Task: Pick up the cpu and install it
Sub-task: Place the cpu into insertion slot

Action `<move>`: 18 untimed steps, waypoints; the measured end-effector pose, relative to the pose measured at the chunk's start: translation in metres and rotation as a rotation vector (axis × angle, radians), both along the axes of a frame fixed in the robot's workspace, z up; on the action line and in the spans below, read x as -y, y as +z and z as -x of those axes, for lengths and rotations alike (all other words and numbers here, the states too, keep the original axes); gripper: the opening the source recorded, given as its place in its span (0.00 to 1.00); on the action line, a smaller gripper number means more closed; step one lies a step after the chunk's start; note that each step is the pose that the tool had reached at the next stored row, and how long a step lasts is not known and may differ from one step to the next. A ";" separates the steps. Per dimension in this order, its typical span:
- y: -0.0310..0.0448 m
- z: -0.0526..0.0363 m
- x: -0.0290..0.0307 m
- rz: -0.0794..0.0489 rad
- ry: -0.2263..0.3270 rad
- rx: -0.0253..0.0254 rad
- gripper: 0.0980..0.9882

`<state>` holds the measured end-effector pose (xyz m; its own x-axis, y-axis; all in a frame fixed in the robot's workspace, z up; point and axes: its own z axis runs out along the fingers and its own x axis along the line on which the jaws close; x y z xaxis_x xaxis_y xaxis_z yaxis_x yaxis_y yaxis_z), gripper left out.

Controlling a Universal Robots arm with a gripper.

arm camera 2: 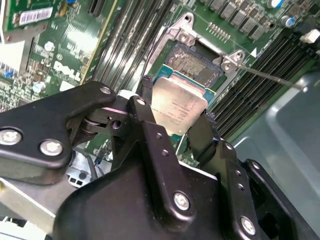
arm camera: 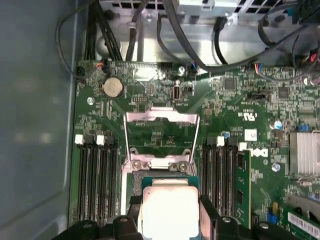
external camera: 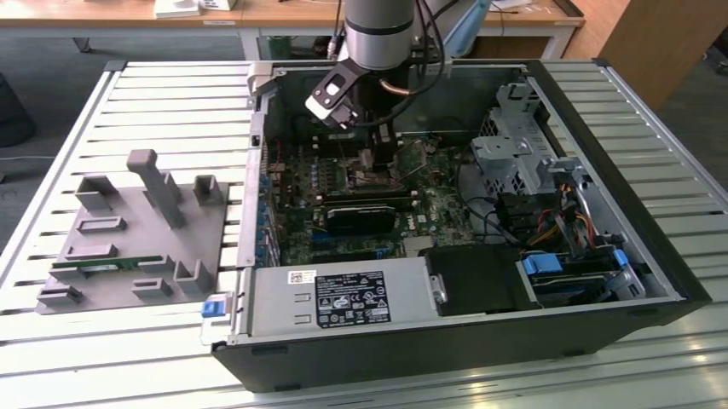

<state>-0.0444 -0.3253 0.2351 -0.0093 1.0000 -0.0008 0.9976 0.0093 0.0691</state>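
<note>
Exterior view. Wide work table of pale silver metal slats (external camera: 148,111), with long dark gaps between the slats; it fills most of the scene. Slats are glossy under bright, even light, and the sheen is strongest along the near edge. Past the far edge stands a long light-brown wooden desk (external camera: 285,14) on a white metal frame (external camera: 242,41), with small white items (external camera: 182,8) lying on top. Under it, dull grey-blue floor (external camera: 125,47). Far corner at the exterior view's right: tall orange-brown wooden panel (external camera: 654,38). At the exterior view's left edge, a dark rounded shape (external camera: 9,111), not identifiable.
</note>
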 end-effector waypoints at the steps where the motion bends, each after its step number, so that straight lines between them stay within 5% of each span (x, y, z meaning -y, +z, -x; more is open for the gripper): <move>1: -0.0006 0.0014 -0.0002 0.000 -0.006 0.0000 0.49; 18: -0.0214 0.0028 -0.0031 0.000 -0.023 0.0001 0.49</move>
